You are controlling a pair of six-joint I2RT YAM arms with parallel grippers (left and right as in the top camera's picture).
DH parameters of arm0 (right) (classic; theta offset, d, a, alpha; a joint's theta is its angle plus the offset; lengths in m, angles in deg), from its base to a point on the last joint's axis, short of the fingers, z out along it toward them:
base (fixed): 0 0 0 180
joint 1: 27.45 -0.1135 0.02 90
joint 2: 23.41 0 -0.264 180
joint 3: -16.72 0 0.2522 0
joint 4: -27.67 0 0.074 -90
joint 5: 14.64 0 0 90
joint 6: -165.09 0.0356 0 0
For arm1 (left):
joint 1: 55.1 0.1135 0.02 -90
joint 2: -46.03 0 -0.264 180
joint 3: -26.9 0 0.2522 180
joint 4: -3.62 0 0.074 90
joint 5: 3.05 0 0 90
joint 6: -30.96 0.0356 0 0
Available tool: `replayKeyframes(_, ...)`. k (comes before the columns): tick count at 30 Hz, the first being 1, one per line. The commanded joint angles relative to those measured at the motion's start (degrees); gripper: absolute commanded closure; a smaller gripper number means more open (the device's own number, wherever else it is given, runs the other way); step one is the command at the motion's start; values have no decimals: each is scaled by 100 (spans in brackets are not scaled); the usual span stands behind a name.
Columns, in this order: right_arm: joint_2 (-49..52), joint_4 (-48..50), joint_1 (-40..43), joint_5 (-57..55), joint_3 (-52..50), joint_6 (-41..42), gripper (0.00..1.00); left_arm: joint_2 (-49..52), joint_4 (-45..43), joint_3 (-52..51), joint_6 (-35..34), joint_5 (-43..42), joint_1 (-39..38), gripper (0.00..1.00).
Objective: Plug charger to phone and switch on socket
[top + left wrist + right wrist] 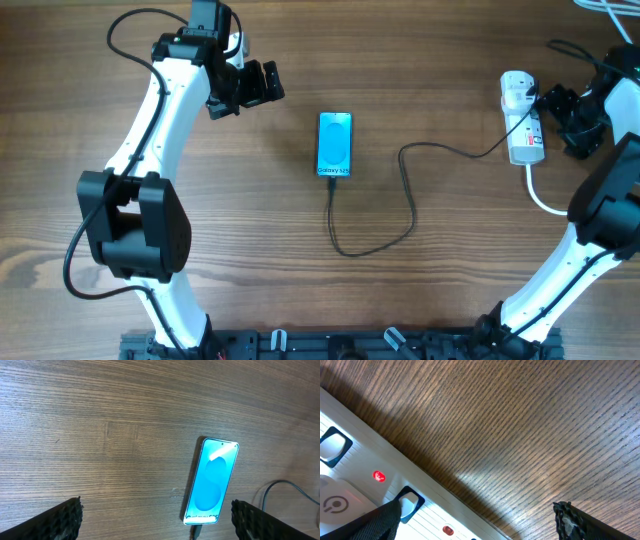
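The phone [335, 145] lies flat at the table's middle, cyan screen up; it also shows in the left wrist view [211, 481]. The thin black charger cable [405, 200] runs from the phone's lower edge, where its connector [196, 532] sits, in a loop to the white socket [522, 118] at the far right. My left gripper [250, 88] is open and empty, up and left of the phone. My right gripper [565, 118] is open, right beside the socket. In the right wrist view the socket [365, 490] shows a lit red light [379, 476] and rocker switches.
The socket's white lead [540, 195] curves down toward the right arm. More cables lie at the far right corner [600, 20]. A black rail [340, 345] runs along the near edge.
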Motion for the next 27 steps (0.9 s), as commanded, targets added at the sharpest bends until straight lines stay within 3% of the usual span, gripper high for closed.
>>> replayKeyframes(1,85,-87,-195,155,-79,-249,0,22,2,13,31,72,20,0)
replayKeyframes(5,-195,-409,-190,332,-35,50,0,22,2,13,31,72,20,0)
replayKeyframes(18,-3053,-2286,-269,332,-37,328,0,22,2,13,31,74,20,0)
replayKeyframes(27,-5246,-3060,-1790,332,-350,389,0,22,2,13,31,72,20,0)
